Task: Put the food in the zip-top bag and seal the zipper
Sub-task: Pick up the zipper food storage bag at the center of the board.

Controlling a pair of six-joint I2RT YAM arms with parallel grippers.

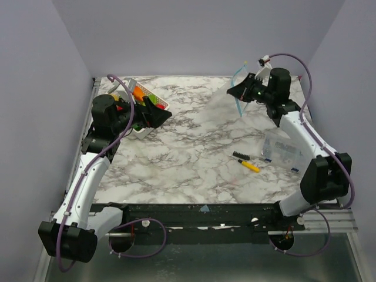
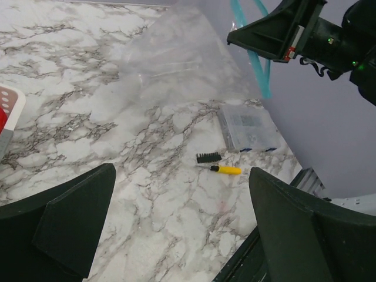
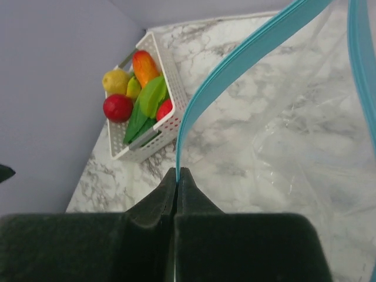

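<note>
Toy food fills the white basket (image 3: 167, 126) at the back left: a red apple (image 3: 117, 107), a yellow lemon (image 3: 116, 81), an orange piece (image 3: 145, 66) and green leaves (image 3: 151, 97). My left gripper (image 1: 161, 114) hovers just right of that basket (image 1: 141, 132), open with nothing between its fingers (image 2: 76, 217). At the back right my right gripper (image 3: 177, 171) is shut on the teal zipper (image 3: 235, 64) of the clear zip-top bag (image 3: 305, 135). It holds the mouth up off the table while the bag's body (image 2: 176, 59) drapes down to the marble.
A yellow-and-black pen (image 1: 249, 166) and a black comb-like strip (image 1: 241, 155) lie right of centre. A small clear box (image 1: 281, 150) lies beside them under the right arm. Purple walls close in the left, back and right sides.
</note>
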